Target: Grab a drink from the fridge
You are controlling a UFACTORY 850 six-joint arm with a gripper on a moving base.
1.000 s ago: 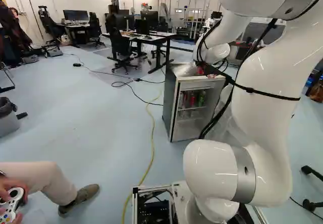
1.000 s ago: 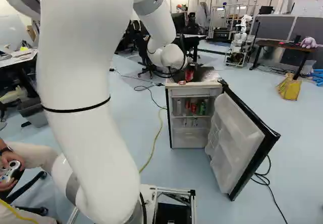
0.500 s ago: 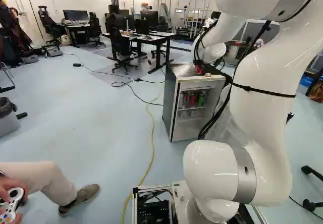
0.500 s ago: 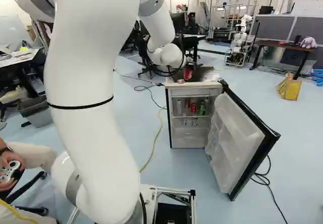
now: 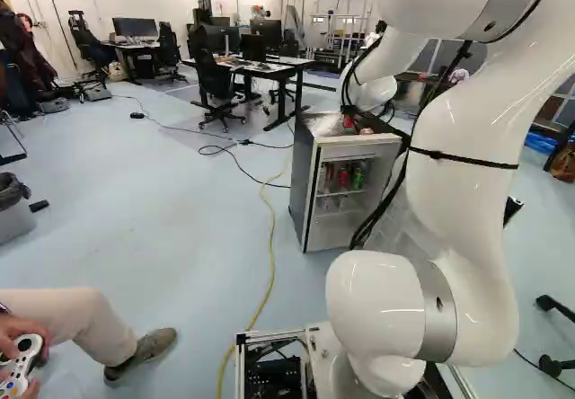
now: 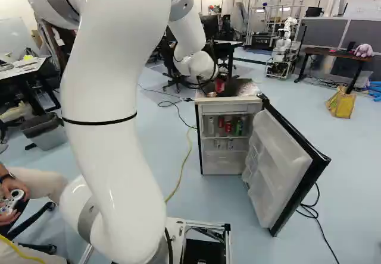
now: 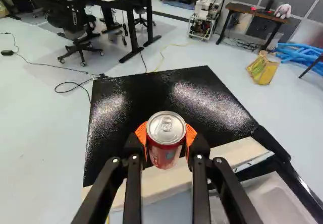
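Red can (image 7: 167, 141) with silver lid is grasped by the black gripper (image 6: 218, 88), whose two fingers press it from opposite sides. The can is at the top of the fridge (image 5: 303, 183), near the front edge; whether its bottom touches, one cannot tell. The fridge stands at twelve o'clock from the arm's base. Its door (image 6: 286, 169) is open, at four o'clock from the cabinet in the right base view. On a shelf inside, one green can (image 6: 239, 127) stands at three o'clock from other red cans (image 6: 228, 127).

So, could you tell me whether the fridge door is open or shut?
Open: in the right base view the door stands swung aside, and cans show inside.
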